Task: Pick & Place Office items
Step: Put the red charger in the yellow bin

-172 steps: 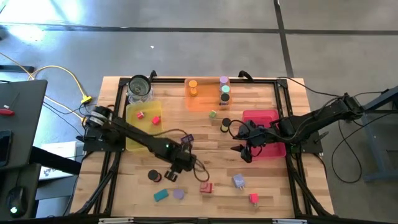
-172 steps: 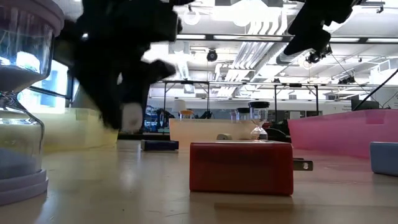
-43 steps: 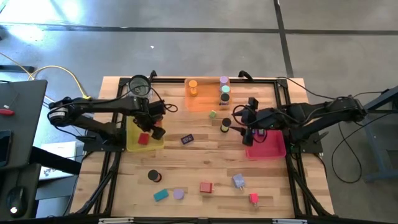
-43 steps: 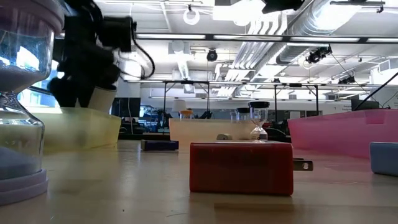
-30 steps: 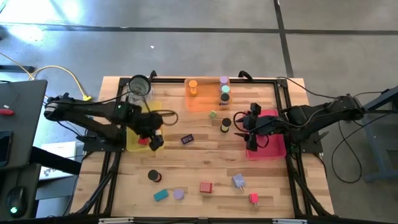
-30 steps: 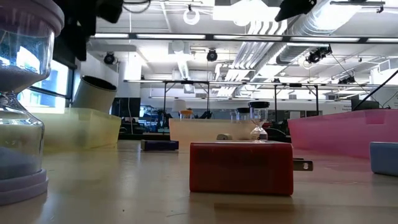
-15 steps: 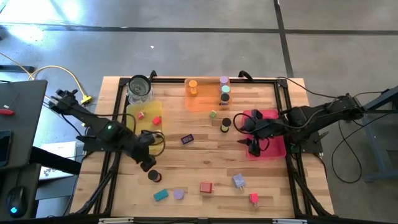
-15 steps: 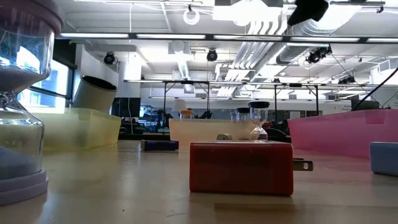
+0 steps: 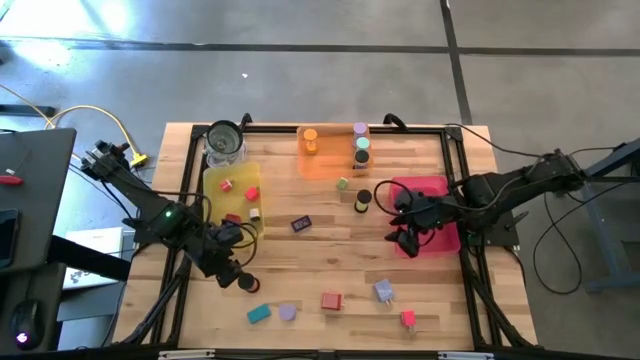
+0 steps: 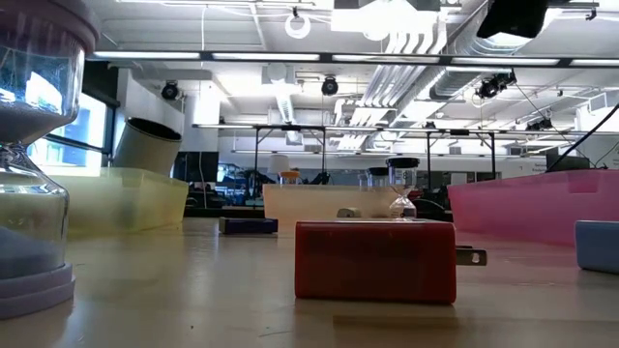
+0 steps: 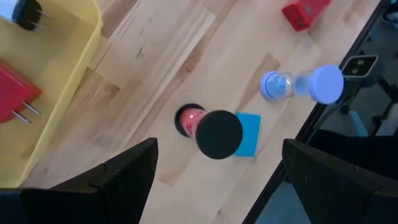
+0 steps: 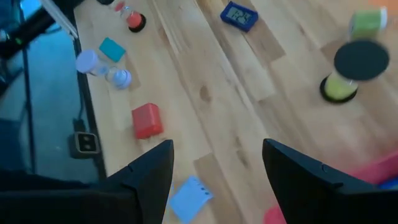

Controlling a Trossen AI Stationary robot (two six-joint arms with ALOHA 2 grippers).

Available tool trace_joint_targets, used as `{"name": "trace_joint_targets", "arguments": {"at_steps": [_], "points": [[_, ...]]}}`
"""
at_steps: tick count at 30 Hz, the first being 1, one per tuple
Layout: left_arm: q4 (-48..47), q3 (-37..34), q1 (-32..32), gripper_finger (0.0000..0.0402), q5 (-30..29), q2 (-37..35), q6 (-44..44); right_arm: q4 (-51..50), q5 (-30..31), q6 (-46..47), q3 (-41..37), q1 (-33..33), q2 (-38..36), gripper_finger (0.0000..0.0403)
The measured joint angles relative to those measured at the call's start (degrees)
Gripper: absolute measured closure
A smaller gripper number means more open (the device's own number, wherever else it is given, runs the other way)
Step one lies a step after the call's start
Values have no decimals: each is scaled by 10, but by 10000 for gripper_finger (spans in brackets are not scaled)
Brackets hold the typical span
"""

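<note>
Small office items lie on the near half of the wooden table: a black-capped cylinder with a red middle (image 11: 214, 130) standing on end, a teal block (image 11: 247, 134), a lavender cylinder (image 11: 301, 84) standing on end, a red block (image 9: 331, 300), a lavender block (image 9: 384, 291) and a small red piece (image 9: 407, 318). My left gripper (image 9: 232, 268) hovers open well above the black-capped cylinder (image 9: 245, 283), touching nothing. My right gripper (image 9: 403, 240) hangs open and empty over the left edge of the pink tray (image 9: 437, 238).
The yellow tray (image 9: 215, 205) at the left holds red pieces. The orange tray (image 9: 330, 165) at the far side holds several cylinders. A glass jar (image 9: 225, 142) stands at the far left. A dark-blue piece (image 9: 301, 224) and a black-capped cylinder (image 9: 362, 201) sit mid-table.
My left gripper has swung from the yellow tray's near edge toward the table's near edge and now hangs over the black-capped cylinder, still open. My right gripper has rolled about its own axis while staying over the pink tray's left edge.
</note>
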Motion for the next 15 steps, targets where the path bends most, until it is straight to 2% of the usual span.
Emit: {"name": "trace_joint_targets", "arguments": {"at_steps": [7, 12, 15], "points": [[0, 0, 5, 67, 22, 0, 82, 1, 23, 115, 0, 20, 2, 168], [3, 0, 4, 67, 27, 0, 83, 1, 50, 182, 0, 38, 16, 168], [4, 0, -2, 67, 29, 0, 124, 2, 50, 218, 0, 55, 34, 168]]}}
